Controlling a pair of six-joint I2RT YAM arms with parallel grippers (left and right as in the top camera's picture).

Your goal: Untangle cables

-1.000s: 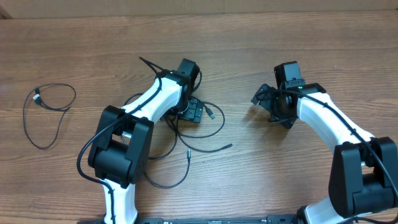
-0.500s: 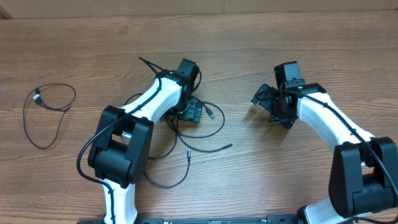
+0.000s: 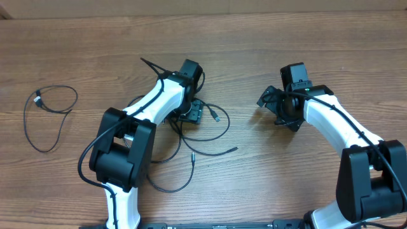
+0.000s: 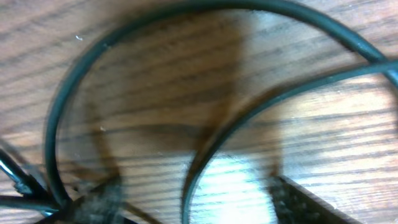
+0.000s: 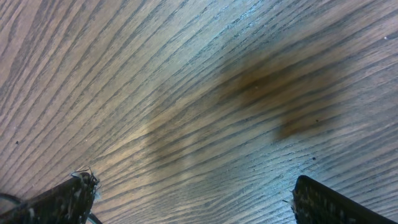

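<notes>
A tangle of thin black cables [image 3: 205, 136] lies at the table's middle, with silver-tipped plug ends [image 3: 215, 116] sticking out. My left gripper [image 3: 193, 115] is down on the tangle's upper part. Its wrist view shows one cable strand [image 4: 200, 163] arcing up between the two dark fingertips [image 4: 303, 203], which stand apart on either side of it. A wider cable loop [image 4: 60, 118] curves around the left. My right gripper [image 3: 278, 108] hovers to the right over bare wood, open, with nothing between its fingers [image 5: 57, 203].
A separate thin black cable [image 3: 46, 118] lies looped at the far left of the wooden table [image 3: 267, 38]. Thicker black wires run along both white arms.
My left gripper's jaws have narrowed around the strand. The right arm has not moved.
</notes>
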